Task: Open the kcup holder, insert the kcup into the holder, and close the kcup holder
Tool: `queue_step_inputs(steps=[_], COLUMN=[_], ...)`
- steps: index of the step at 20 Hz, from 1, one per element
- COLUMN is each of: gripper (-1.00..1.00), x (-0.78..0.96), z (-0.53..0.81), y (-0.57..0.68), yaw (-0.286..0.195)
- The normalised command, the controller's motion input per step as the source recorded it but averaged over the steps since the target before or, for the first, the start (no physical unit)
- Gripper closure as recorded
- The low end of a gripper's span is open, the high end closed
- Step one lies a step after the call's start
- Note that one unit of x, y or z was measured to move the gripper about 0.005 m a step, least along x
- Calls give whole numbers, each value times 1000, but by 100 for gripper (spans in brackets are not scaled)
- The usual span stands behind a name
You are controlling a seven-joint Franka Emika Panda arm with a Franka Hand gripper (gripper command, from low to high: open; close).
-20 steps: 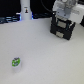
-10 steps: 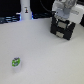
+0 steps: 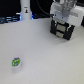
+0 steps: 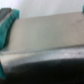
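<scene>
The gripper (image 3: 62, 19) is right at the kcup holder (image 3: 63, 30), directly above its black front with the two panels, on the exterior view's right at the far side of the table (image 3: 45, 55). The holder seems closed, its tray not pulled out. Whether the fingers are open or closed I cannot tell; the wrist view gives only a blurred grey surface with teal edges. The kcup (image 3: 16, 62) lies well apart from the gripper, near the front of the table on the exterior view's left. Compared with one second ago, the gripper has come slightly lower toward the holder; the kcup has not moved.
</scene>
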Motion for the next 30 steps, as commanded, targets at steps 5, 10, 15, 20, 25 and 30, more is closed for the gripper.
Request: queue_step_inputs(steps=[5, 10, 15, 20, 25, 30], gripper=[100, 100, 100, 100, 100, 100], x=[973, 962, 939, 927, 927, 893], z=[226, 241, 226, 216, 192, 200], y=[-252, -276, -341, -348, -362, -390], yaw=[-48, -47, -45, -39, -44, -51])
